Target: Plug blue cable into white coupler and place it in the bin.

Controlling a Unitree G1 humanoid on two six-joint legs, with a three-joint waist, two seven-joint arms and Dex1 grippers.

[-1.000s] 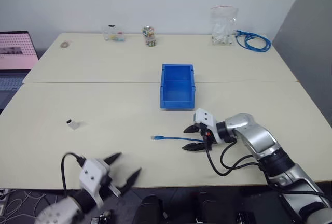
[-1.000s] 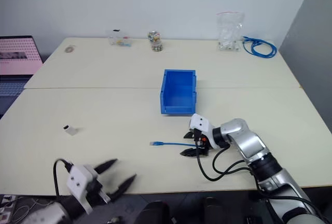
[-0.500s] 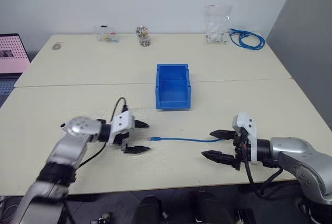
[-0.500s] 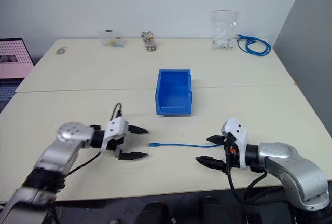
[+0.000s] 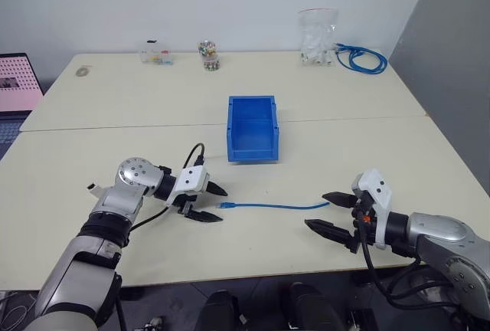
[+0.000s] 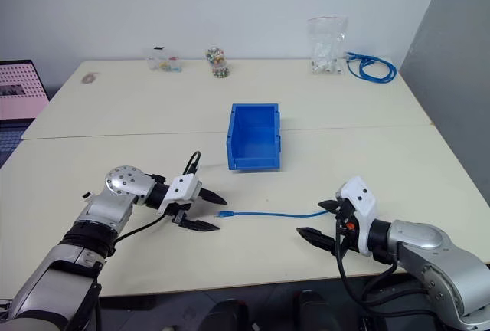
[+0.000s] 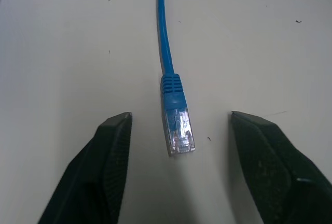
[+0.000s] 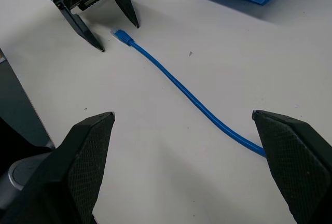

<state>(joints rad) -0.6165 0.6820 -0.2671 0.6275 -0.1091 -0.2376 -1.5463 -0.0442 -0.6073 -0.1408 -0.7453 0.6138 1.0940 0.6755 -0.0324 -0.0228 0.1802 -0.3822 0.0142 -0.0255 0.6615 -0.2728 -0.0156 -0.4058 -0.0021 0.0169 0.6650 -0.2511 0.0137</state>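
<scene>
Cable (image 5: 272, 206) on table (image 5: 115, 109) just before bin (image 5: 251, 127): light, limp, best taken at its stiff plug (image 7: 178, 130), between left gripper's (image 7: 176, 167) parted fingers; right gripper (image 5: 331, 212) spread wide.

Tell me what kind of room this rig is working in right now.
Probably a lab or office test bench: two plain pale tables pushed together against a bare white wall, a laptop at the left edge, and a bag of small parts and a coiled blue cable bundle at the back.
</scene>
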